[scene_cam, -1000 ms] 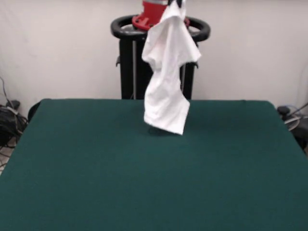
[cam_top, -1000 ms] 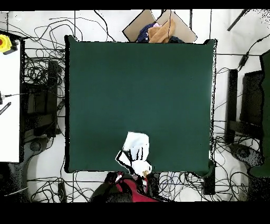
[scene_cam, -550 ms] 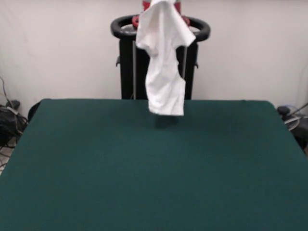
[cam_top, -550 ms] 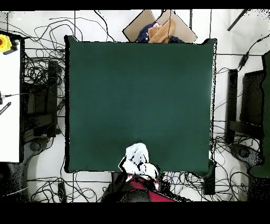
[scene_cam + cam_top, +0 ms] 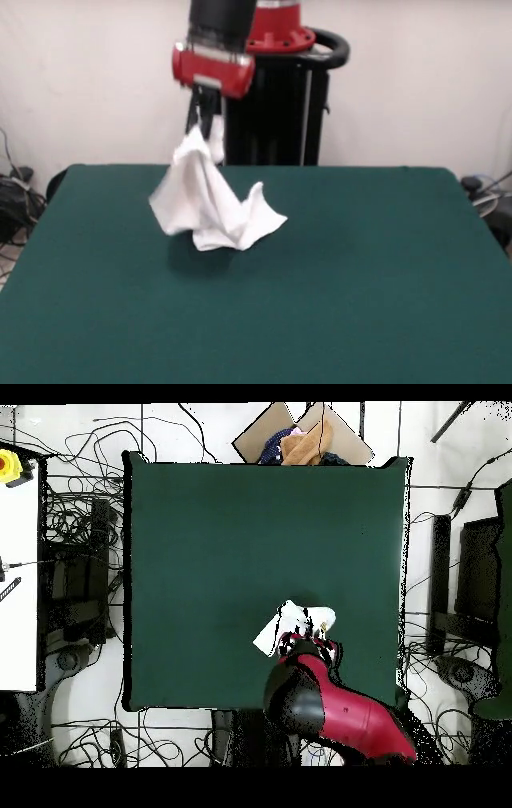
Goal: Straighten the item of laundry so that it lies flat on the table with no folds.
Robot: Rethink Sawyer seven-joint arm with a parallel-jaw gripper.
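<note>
Swinging down from its high lift, the gripper (image 5: 205, 128), clamped on the T-shirt (image 5: 212, 204), lowers it bunched beneath onto the table (image 5: 360, 272); flattening remains.

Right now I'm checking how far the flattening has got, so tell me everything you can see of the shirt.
The shirt looks like thin white cloth; no print shows in the front view. It hangs bunched from its top, pinched in the gripper, and spreads downward into a crumpled tent shape with one corner flicked up on the picture's right in the front view. Its lower edge appears to hang at or just above the green table; contact is unclear. It is far from flat. From overhead, only a small white patch shows beside the arm.
</note>
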